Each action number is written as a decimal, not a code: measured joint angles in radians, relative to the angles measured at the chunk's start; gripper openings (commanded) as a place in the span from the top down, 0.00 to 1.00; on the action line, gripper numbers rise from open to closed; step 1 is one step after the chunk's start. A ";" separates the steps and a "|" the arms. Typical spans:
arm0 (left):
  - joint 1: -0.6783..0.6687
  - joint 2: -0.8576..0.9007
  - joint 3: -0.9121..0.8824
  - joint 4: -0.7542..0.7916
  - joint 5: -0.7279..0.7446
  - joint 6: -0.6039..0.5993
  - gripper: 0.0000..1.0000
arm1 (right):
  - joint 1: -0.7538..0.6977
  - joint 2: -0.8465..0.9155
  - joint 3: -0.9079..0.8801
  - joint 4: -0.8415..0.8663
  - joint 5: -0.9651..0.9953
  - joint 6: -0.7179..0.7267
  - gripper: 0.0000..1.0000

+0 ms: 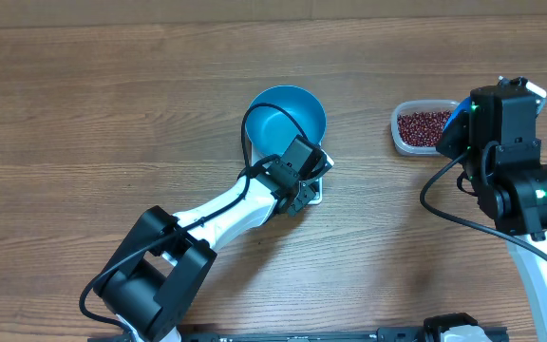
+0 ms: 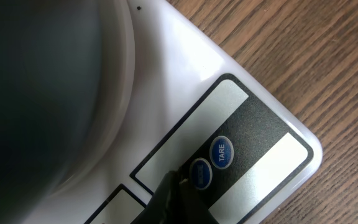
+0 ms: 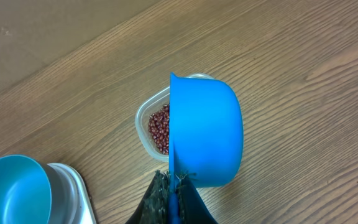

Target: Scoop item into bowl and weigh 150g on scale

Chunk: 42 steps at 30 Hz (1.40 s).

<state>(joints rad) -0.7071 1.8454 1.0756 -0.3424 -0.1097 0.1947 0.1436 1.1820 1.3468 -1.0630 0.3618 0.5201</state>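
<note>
Two shut claws were noted. Nearest, the left gripper [image 2: 174, 191] was seen pinched fully closed with nothing held. Its tip was set down on the front strip of the scale [image 2: 185, 56], at the 9 o'clock edge of a small blue button [image 2: 201, 173]. A press on the button itself could not be confirmed. The TARE button [image 2: 222, 153] was seen just beside it, at 1 o'clock. No readout was visible, so it could not be told whether the scale was on or zeroed.

Just beyond, at 12 o'clock of that claw in the overhead view, the bowl [image 1: 297, 103] was seen upright on the scale. Its inside was bare blue, with no beans seen in it.

Out at 3 o'clock of the bowl, well apart, the right gripper [image 3: 174, 190] was seen clamped on the handle of a blue scoop [image 3: 207, 134], held above the table [image 1: 112, 114]. Only the scoop's underside was shown, so a load could not be judged.

Farthest, at 10 o'clock of the scoop in the right wrist view, the clear tub [image 3: 140, 117] was seen with the beans [image 3: 160, 127] inside, partly hidden by the scoop.

Progress was judged early: bowl placed on scale, scale probably being switched on or zeroed, scoop in hand. All scooping, pouring and trimming to 150g was judged left to do.
</note>
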 measured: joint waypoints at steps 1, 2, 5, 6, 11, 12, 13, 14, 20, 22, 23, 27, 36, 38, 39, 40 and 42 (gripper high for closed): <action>0.000 0.000 0.000 0.000 0.000 0.000 0.96 | 0.000 0.000 0.000 0.000 0.000 0.000 0.96; 0.000 0.000 0.000 0.000 0.000 0.000 0.96 | 0.000 0.000 0.000 0.000 0.000 0.000 0.96; 0.000 0.001 0.000 0.000 0.000 0.000 0.96 | 0.000 0.000 0.000 0.000 0.000 0.000 0.96; 0.000 0.001 0.000 0.000 0.000 0.000 0.96 | 0.000 0.000 0.000 0.000 0.000 0.000 0.96; 0.000 0.001 0.000 0.000 0.000 0.000 0.96 | 0.000 0.000 0.000 0.000 0.000 0.000 0.96; 0.000 0.001 0.000 0.000 0.000 0.000 0.96 | 0.000 0.000 0.000 0.000 0.000 0.000 0.96; 0.000 0.001 0.000 0.000 0.000 0.000 0.96 | 0.000 0.000 0.000 -0.001 0.000 0.000 0.96; 0.000 0.001 0.000 0.000 0.000 0.000 0.96 | 0.000 0.000 0.000 0.000 0.000 0.000 0.96; 0.000 0.001 0.000 -0.001 0.000 0.000 0.96 | 0.000 0.000 0.000 0.000 -0.007 0.000 0.96; 0.000 0.001 0.000 -0.002 0.000 0.000 0.96 | 0.000 0.000 0.000 0.000 -0.007 0.000 0.96; 0.000 0.001 0.000 -0.002 0.000 0.000 0.96 | 0.000 0.000 0.000 0.000 -0.008 0.000 0.96; 0.000 0.001 0.000 -0.002 0.000 0.000 0.96 | 0.000 0.000 0.000 0.000 -0.014 0.000 0.96; 0.000 0.001 0.000 -0.002 0.000 0.000 0.96 | 0.000 0.000 0.000 0.000 -0.023 0.000 0.96; 0.000 0.001 0.000 -0.002 0.000 0.000 0.95 | 0.000 0.000 0.000 0.000 -0.024 0.000 0.96; 0.000 0.001 0.000 -0.002 0.000 0.000 0.96 | 0.000 0.000 0.000 0.000 -0.025 0.000 0.96; 0.000 0.001 0.000 -0.003 0.000 0.000 0.96 | 0.000 0.000 0.000 0.000 -0.025 0.000 0.96; 0.000 0.001 0.000 -0.005 0.000 0.000 0.96 | 0.000 0.000 0.000 0.000 -0.025 0.000 0.96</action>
<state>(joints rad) -0.7071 1.8462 1.0756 -0.3473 -0.1097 0.1947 0.1440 1.1820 1.3468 -1.0630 0.3367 0.5201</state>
